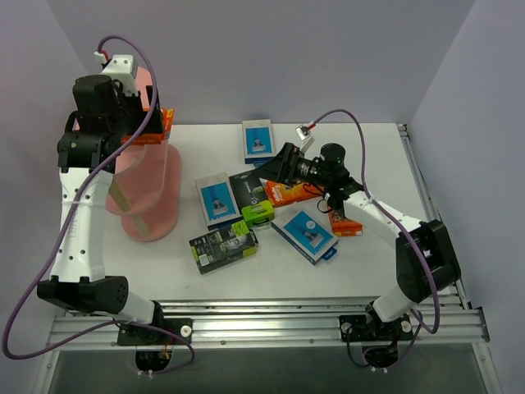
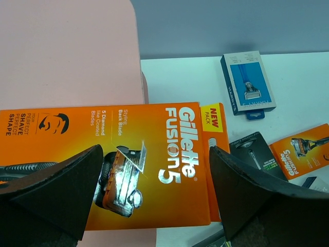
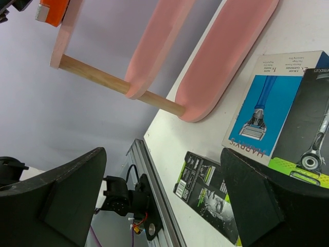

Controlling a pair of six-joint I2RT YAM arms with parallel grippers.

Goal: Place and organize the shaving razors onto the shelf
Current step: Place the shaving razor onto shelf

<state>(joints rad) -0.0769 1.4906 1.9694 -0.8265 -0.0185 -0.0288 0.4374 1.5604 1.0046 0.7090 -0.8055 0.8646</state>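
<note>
Left fingers (image 2: 56, 195) spread wide. The orange Gillette Fusion5 pack (image 2: 77, 128) lies flat on the top board of the pink shelf (image 2: 67, 51), beneath and between them, not pinched. Right fingers (image 3: 61, 195) likewise spread, holding nothing, above the blue Harry's pack (image 3: 262, 108) on the bench (image 3: 200, 136).

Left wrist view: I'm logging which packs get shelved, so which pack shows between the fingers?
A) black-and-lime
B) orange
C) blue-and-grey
B: the orange Gillette Fusion5 pack shows between the left fingers, over the pink shelf board.
</note>
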